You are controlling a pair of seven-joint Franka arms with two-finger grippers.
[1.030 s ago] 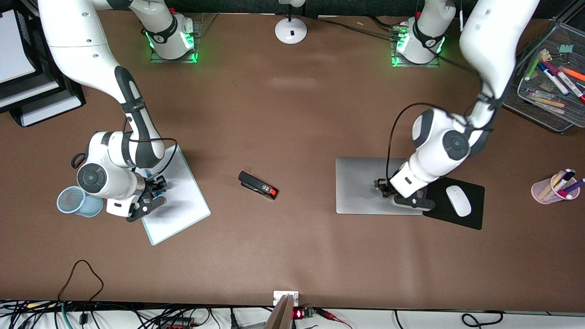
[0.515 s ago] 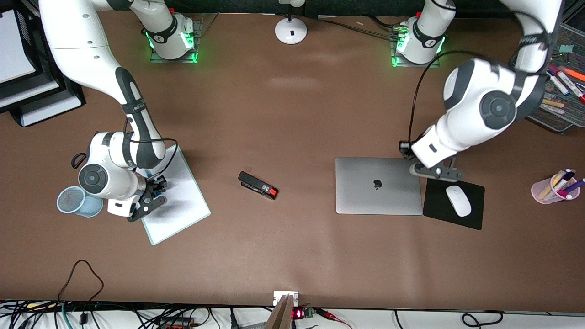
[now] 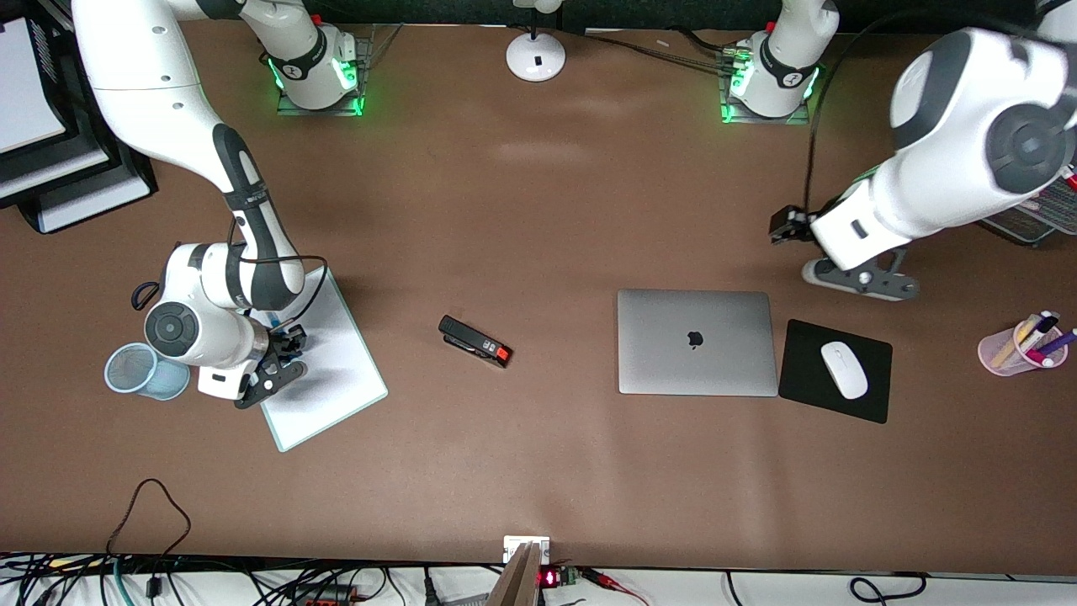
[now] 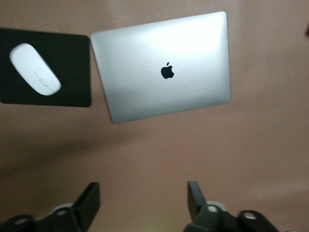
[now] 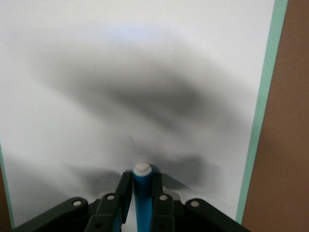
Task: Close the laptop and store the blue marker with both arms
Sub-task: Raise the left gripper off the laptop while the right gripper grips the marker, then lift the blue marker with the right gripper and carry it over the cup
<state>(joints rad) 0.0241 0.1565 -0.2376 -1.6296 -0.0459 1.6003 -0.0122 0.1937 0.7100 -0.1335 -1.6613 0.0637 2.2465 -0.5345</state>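
Note:
The laptop [image 3: 697,341] lies closed on the table, its silver lid and dark apple logo facing up; it also shows in the left wrist view [image 4: 161,67]. My left gripper [image 3: 858,279] is up in the air over bare table between the laptop and the mesh tray, open and empty [image 4: 142,198]. My right gripper [image 3: 282,358] is low over the white clipboard [image 3: 324,362], shut on the blue marker [image 5: 141,198]. The marker's white tip pokes out between the fingers. The marker is mostly hidden in the front view.
A black stapler [image 3: 475,341] lies mid-table. A blue mesh cup [image 3: 139,370] stands beside the right gripper. A black mouse pad [image 3: 867,400] with a white mouse [image 3: 844,369] lies beside the laptop. A pink pen cup [image 3: 1014,352] and a mesh tray [image 3: 1022,223] stand at the left arm's end.
My left arm has lifted off the laptop lid and swung up toward the mesh tray, so the whole lid now shows. The right arm has held still with the marker.

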